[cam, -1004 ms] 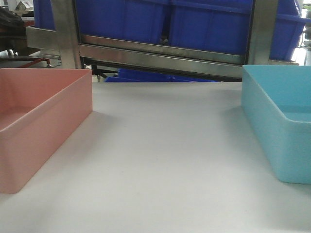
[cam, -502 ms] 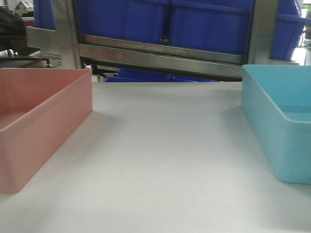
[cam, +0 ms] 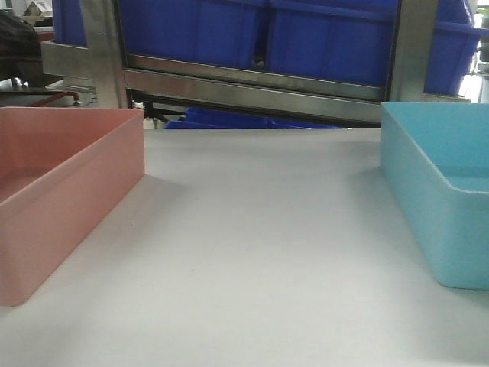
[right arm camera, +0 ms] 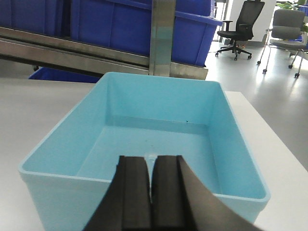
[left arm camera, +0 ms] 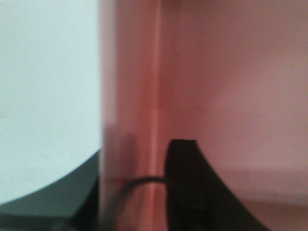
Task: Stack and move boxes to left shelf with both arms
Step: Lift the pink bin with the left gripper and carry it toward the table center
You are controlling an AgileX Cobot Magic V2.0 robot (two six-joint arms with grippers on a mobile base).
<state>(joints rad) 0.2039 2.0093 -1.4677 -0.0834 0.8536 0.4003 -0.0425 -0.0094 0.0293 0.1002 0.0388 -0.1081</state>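
A salmon-pink box (cam: 69, 191) stands at the table's left and a sky-blue box (cam: 435, 191) at its right, well apart. Neither gripper shows in the front view. My left gripper (left arm camera: 139, 150) straddles one wall of the pink box (left arm camera: 231, 72): one black finger (left arm camera: 185, 187) is inside the box and the other dark finger (left arm camera: 53, 204) is outside. The blurred wall fills the gap between them. My right gripper (right arm camera: 150, 159) is shut with nothing in it, just above the near rim of the empty blue box (right arm camera: 159, 101). The left shelf is out of view.
A steel rack rail (cam: 252, 88) with upright posts (cam: 103, 53) crosses behind the white table (cam: 260, 252) and carries dark blue bins (cam: 321, 38). Beyond the table's right edge lies open floor with office chairs (right arm camera: 240, 26).
The pink box's near corner has edged very slightly left and down in the front view. The blue box has not moved.
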